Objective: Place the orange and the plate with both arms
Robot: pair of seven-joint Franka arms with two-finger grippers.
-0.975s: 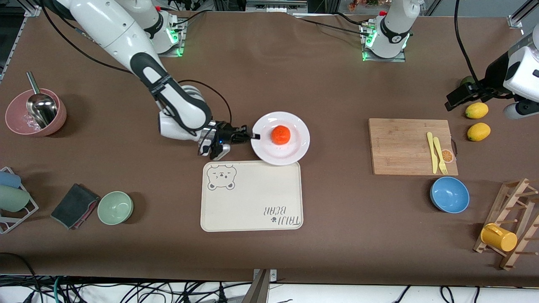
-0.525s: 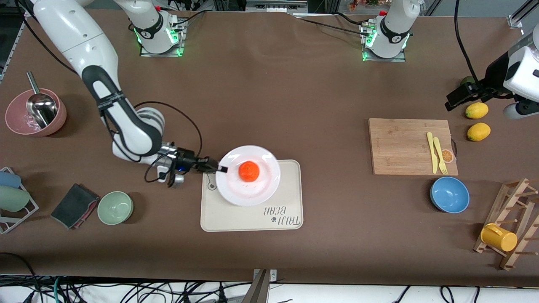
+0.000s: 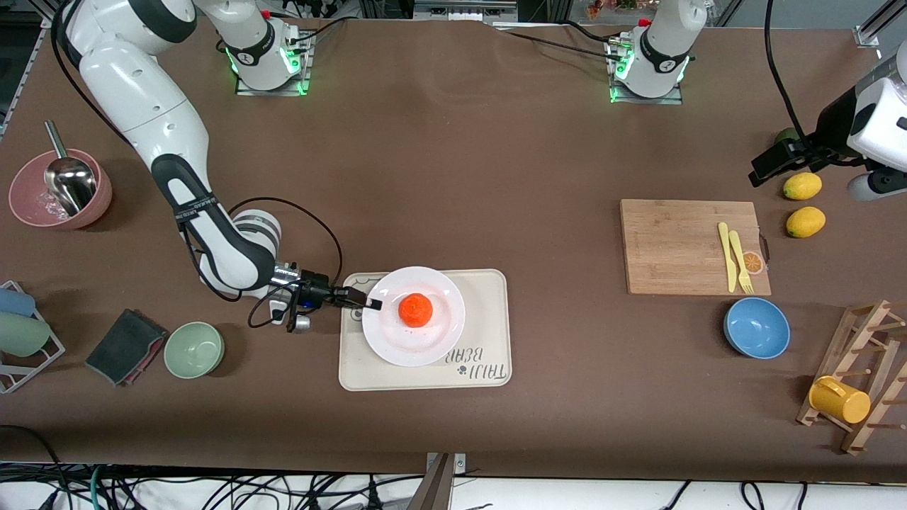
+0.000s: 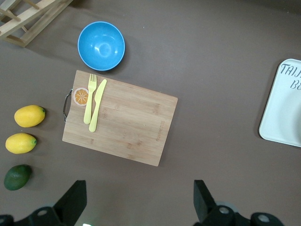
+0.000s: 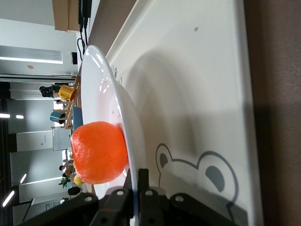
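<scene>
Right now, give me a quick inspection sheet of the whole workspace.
Surface: brown table.
Job's things: orange on white plate; plate over bear-print tray.
Clutter: cutting board with yellow cutlery, blue bowl, lemons, green bowl.
Grippers: right pincer shut on the plate's rim; left pincer open, waiting above the cutting board.
Cables: black cable looping at the right wrist.
Surroundings: loose wires along the table's near edge.
</scene>
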